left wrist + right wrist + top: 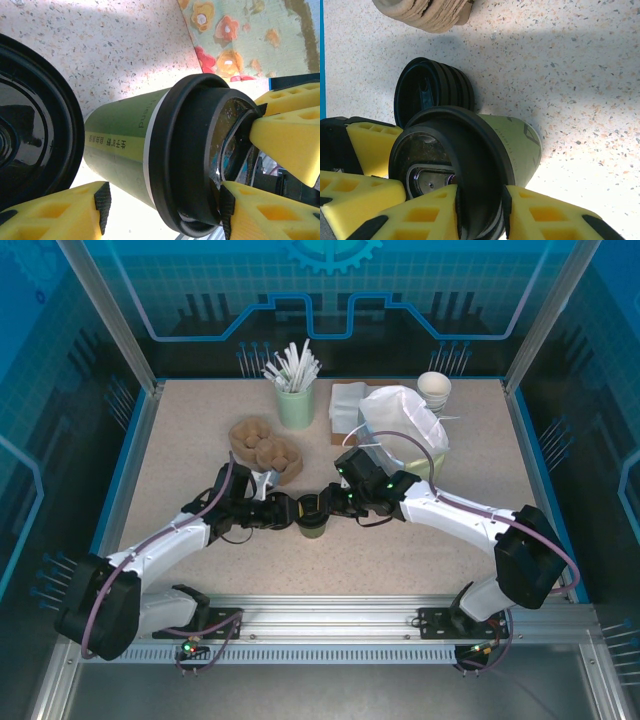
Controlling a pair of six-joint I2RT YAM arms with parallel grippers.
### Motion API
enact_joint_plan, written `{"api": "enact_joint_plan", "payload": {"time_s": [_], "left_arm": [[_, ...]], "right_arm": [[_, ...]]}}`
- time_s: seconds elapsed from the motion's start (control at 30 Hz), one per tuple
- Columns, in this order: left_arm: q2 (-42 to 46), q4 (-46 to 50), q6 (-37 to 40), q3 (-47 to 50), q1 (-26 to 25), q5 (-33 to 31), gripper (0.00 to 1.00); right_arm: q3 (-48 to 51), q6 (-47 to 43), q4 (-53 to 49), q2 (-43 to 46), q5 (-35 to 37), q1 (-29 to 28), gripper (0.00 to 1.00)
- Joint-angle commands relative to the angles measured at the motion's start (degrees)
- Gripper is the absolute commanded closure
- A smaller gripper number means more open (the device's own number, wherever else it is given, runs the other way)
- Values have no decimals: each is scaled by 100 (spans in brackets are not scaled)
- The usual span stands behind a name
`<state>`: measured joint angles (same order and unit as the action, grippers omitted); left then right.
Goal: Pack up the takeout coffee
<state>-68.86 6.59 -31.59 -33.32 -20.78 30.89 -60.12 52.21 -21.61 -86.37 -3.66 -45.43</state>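
Olive-green paper cup (120, 145), upright on the speckled counter (180, 440) between both tools. Its round black plastic lid (450, 140) is clamped at the rim by the right tool (480, 200). The cup is straddled by the left tool (293, 514), grip indiscernible. Advised: lid pressed level, walls unsqueezed.

The takeout coffee cup (313, 528) (122, 150) (517, 145) is small, its paper side olive-green with dark printed lettering. A round black plastic lid (177, 165) (470, 145) is seated on its rim. From above it looks upright, mid-table (180, 440), slightly toward the near edge.
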Motion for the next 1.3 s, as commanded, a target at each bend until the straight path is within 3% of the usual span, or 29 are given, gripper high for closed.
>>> {"api": "enact_joint_plan", "payload": {"time_s": [0.0, 0.63, 1.27], "left_arm": [[14, 925, 37, -160, 41, -268, 40], [138, 1638, 155, -1238, 39, -278, 38], [930, 2671, 84, -2485, 47, -1440, 34]], "right_arm": [[-53, -93, -551, -106, 131, 0, 69], [-989, -231, -843, -171, -245, -2, 59], [-2427, -1116, -2163, 951, -490, 83, 56]]}}
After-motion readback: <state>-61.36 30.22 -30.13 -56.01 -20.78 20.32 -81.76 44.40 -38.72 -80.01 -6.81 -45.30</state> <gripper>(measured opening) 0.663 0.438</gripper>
